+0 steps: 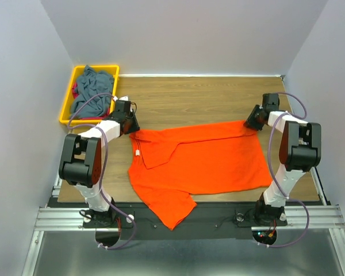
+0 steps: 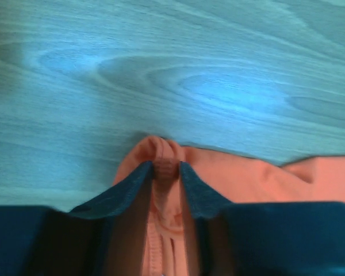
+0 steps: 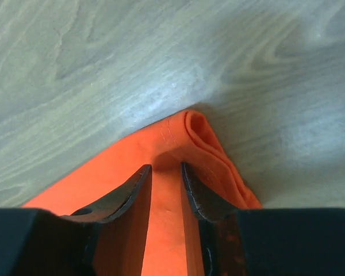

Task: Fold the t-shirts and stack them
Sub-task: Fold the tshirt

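L claw, R claw narrow, pinching orange tee.

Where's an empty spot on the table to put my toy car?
The bare wood along the back wall, beyond the orange t-shirt, from the yellow bin across to the right hand. A smaller patch lies between the shirt and the left arm. Middle and front are covered; the bin is full.

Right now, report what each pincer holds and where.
Both hold the orange t-shirt: the left pincer pinches its far left corner, the right pincer its far right corner.
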Tool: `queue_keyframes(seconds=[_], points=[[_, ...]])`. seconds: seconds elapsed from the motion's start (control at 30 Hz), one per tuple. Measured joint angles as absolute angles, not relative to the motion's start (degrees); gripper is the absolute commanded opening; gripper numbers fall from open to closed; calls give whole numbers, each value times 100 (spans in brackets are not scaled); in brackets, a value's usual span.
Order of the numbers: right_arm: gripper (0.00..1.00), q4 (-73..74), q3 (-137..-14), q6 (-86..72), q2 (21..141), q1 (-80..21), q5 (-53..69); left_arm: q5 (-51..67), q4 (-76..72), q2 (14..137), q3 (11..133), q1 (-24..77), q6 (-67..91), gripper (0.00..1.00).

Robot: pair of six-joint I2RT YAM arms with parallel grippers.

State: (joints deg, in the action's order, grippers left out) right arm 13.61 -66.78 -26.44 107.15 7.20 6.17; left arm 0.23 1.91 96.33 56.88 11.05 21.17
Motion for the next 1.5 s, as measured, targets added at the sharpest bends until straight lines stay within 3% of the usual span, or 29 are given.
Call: queue_keyframes(seconds=[0.07, 0.17, 0.5, 0.67, 0.7, 0.8, 0.9, 1.0, 1.17, 1.3, 1.5], points=[[32, 1234, -6720, -2703, 10807, 777, 578, -49, 189, 9821, 5747, 1055, 2117, 14], [32, 1122, -6726, -2845, 10853, 867, 585, -86, 189, 10068, 5859, 987, 2110, 3], [32, 950, -7022, -3393, 11148, 1350, 624, 21, 209, 11013, 7150, 849, 2075, 3], [36, 939, -7520, -3470, 11513, 1402, 648, 261, 150, 11690, 8232, 849, 1990, 16], [37, 934, -7605, -3454, 11572, 1404, 683, 309, 143, 11789, 8372, 849, 1968, 28], [40, 961, -7677, -3367, 11596, 1420, 760, 451, 97, 11942, 8641, 849, 1885, 50], [44, 993, -7677, -3229, 11561, 1428, 886, 513, 38, 11917, 8652, 836, 1824, 68], [48, 1068, -7559, -3120, 11310, 1369, 989, 550, 38, 11721, 8554, 816, 1796, 77], [62, 1138, -7177, -3048, 10379, 1111, 1144, 423, 102, 10499, 7822, 982, 1737, 78], [78, 1081, -6928, -2952, 9758, 655, 1269, -40, 67, 9424, 7367, 1789, 1232, 78], [83, 1100, -6206, -2867, 9164, 198, 1485, -652, 193, 9240, 7070, 3562, 314, 77]])
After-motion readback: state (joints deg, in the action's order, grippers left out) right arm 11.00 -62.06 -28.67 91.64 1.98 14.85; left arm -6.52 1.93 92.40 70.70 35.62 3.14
